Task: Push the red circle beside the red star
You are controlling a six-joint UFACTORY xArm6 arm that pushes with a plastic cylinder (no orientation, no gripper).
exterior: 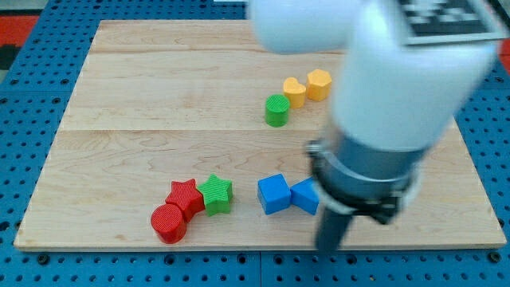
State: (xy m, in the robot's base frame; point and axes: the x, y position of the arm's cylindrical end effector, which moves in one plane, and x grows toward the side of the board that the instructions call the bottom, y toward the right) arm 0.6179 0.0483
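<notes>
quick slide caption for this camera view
Red circle touching the red star beside a green star; my tip is in view below the arm.

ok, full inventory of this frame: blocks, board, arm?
red ribbed circle block: 1, red, bottom left, touching the star
red star block: 1, red, up-right of the circle
green star block: 1, green, right of red star
blue cube block: 1, blue, bottom centre
second blue block: 1, blue, right of the cube, partly hidden
green cylinder block: 1, green, upper centre
yellow heart block: 1, yellow, up-right of the cylinder
yellow hexagon block: 1, yellow, beside the heart
wooden board: 1, pale wood
blue pegboard: 1, under the board
my tip: bottom edge, right of the blue blocks, blurred
</notes>
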